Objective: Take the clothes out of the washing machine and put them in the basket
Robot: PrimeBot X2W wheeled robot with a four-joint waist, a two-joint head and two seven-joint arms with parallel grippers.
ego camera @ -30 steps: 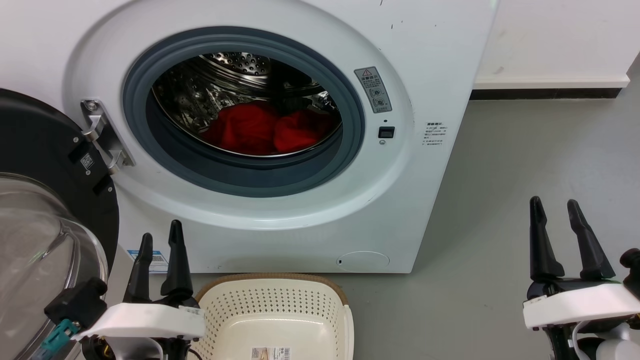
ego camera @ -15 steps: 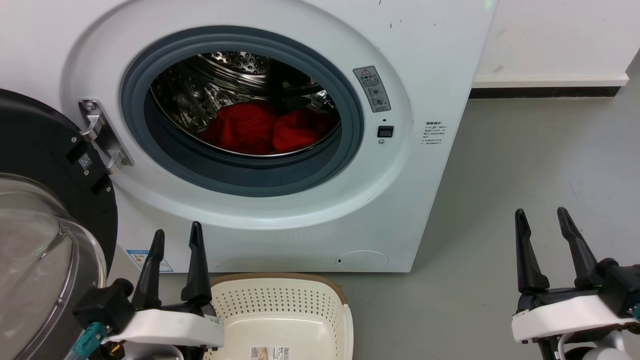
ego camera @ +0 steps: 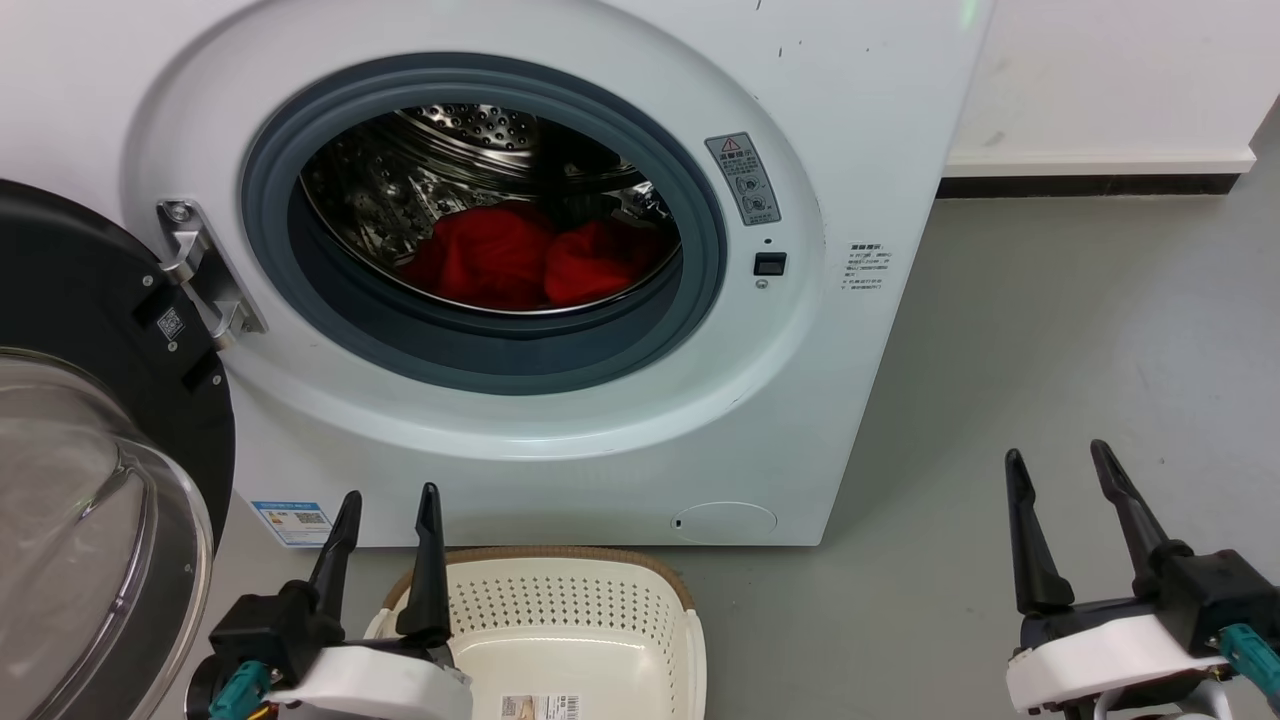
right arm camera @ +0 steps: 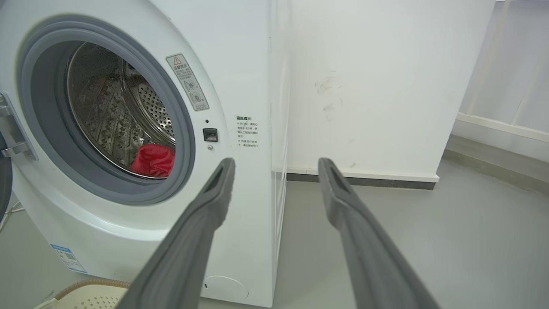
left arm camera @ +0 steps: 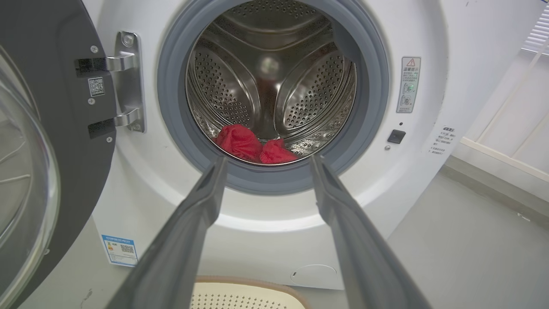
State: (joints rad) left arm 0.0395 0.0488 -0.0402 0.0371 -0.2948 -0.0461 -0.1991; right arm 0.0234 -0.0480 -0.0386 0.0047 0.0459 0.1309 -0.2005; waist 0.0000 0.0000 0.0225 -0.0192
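Floor (ego camera: 1050, 330): grey, smooth, lightly marked, running right and far to the wall. Wall (ego camera: 1100, 70): white, at the far right. The right wrist view shows dark smudges (right arm camera: 328, 92) midway up it. Skirting (ego camera: 1090, 186): a dark strip along the wall's foot, capped by a white ledge (ego camera: 1100, 160). Further right, a second pale wall carries a cream rail (right arm camera: 497, 124) above a grey base strip.

Two bright red clothes (ego camera: 538, 262) lie bunched side by side low in the steel drum of the white washing machine (ego camera: 600, 440) (door swung wide open), perhaps overlapping. The cream basket (ego camera: 560, 600) sits upright on the floor just before it.
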